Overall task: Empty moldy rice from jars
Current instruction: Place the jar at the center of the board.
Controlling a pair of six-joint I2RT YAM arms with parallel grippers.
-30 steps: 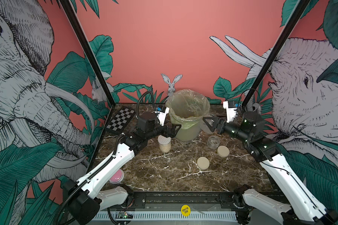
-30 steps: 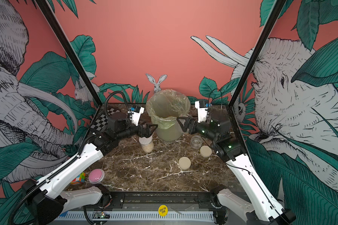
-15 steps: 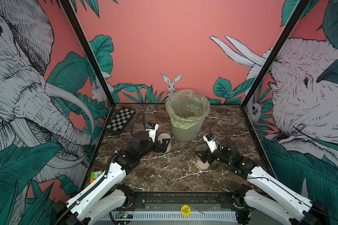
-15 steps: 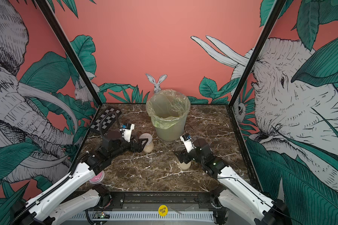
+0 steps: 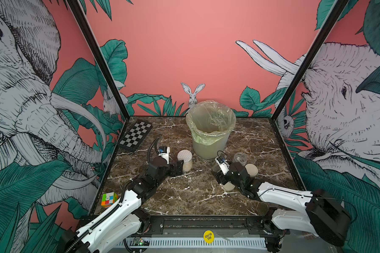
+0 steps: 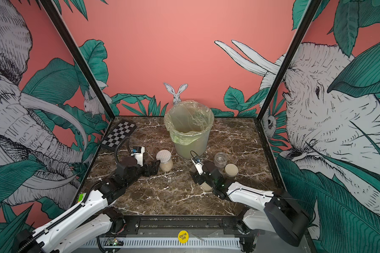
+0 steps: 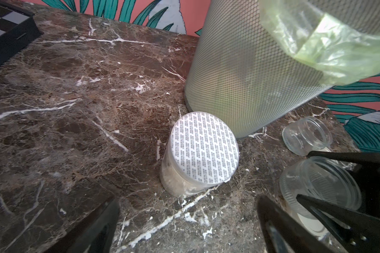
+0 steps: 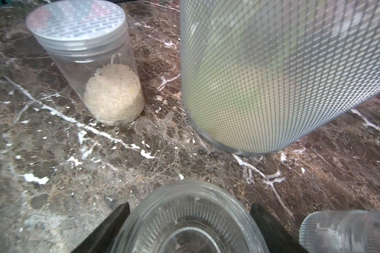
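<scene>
Right wrist view: right gripper (image 8: 189, 206) clamps an open squat jar (image 8: 188, 225); left wrist view: left gripper (image 7: 188, 200) gapes wide, empty.

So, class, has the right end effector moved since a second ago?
Yes. The right end effector dropped from the bagged mesh bin's rim to the marble table, towards camera.

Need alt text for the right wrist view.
The right gripper clasps an empty squat clear glass jar. Beyond, on the brown marble table, stand a tall clear lidded jar part-filled with off-white rice and a grey mesh bin.
</scene>
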